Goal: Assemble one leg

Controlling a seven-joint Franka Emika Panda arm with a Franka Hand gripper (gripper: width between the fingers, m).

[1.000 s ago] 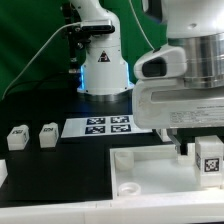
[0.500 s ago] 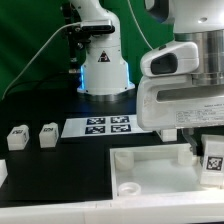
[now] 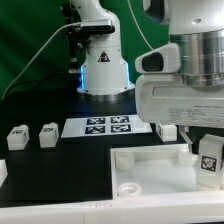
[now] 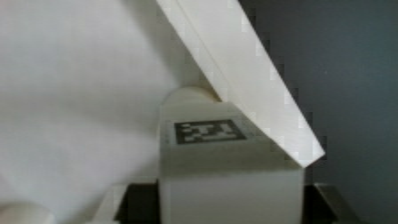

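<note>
My gripper (image 3: 205,152) is shut on a white leg (image 3: 209,160) with a black-and-white tag and holds it upright over the corner of the white tabletop (image 3: 150,172) at the exterior view's right. In the wrist view the leg (image 4: 222,160) sits between my dark fingers, its tagged end against the tabletop's raised rim (image 4: 240,75). Two more legs (image 3: 17,137) (image 3: 47,134) lie on the black table at the exterior view's left. Another leg (image 3: 167,130) peeks out behind my hand.
The marker board (image 3: 105,126) lies on the table behind the tabletop. The robot's white base (image 3: 103,60) stands at the back. A small white part (image 3: 2,172) shows at the left edge.
My hand with the leg has shifted slightly, first toward the exterior view's right and down, then back a little. Nothing else has moved.
</note>
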